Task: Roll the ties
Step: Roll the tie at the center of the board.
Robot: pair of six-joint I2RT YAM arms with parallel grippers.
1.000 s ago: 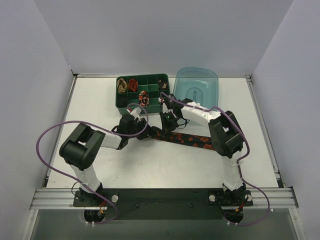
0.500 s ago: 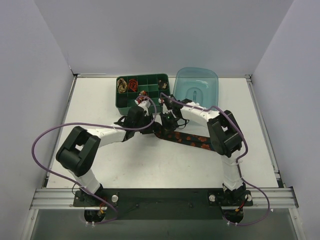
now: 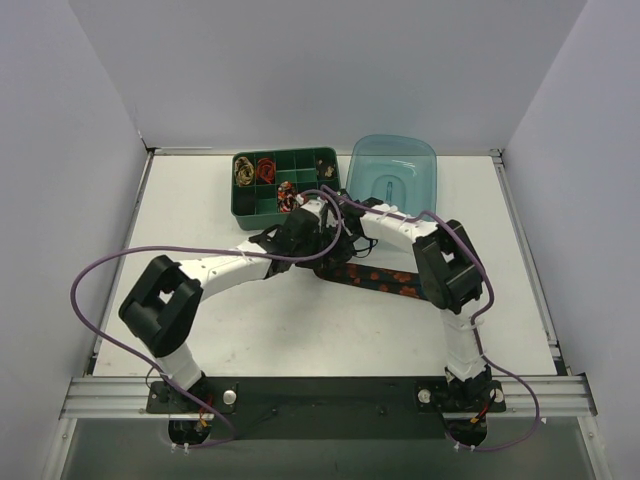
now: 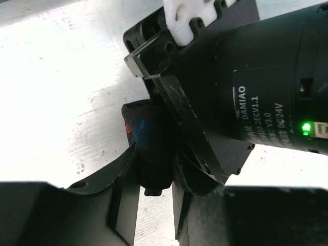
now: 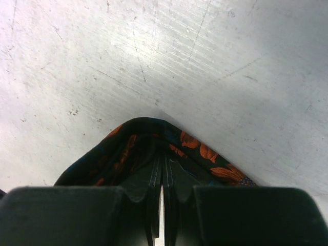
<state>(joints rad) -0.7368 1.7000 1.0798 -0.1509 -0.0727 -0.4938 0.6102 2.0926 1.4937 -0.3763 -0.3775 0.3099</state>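
the two arms meet near the middle of the counter (image 3: 250, 330), just on the near side of a green tray (image 3: 296, 165) with small compartments. the black tie (image 3: 380, 279), the one with orange-red blotches, lies flat on the counter and runs at a slant from the grippers toward the near right, passing under the right arm's forearm.

from the right wrist view, the right gripper (image 5: 162, 159) has its jaws pressed almost together, only a thin slit of light between them. the tie's end is folded around the fingertips like a hood, with thin dark layers pinched in the middle. the scratched counter shows just beyond it.

from the left wrist view, the left gripper (image 4: 155, 154) is closed on a dark bunch of the same tie, one finger on each side and touching it. a small orange spot shows on the fabric. right against that bunch sits the right arm's wrist housing (image 4: 266, 82), black with printed lettering and a green light lit, and one of its dark fingers (image 4: 184, 128) reaches down into the bunch. so both grippers hold the same end of the tie, very close to each other.

in the tray, a gold-black coil (image 3: 243, 170) sits in the far left compartment, a red coil (image 3: 266, 168) just right of it, and an orange-and-black coil (image 3: 288, 193) in a nearer compartment. a teal tub (image 3: 393, 172) stands just right of the tray.
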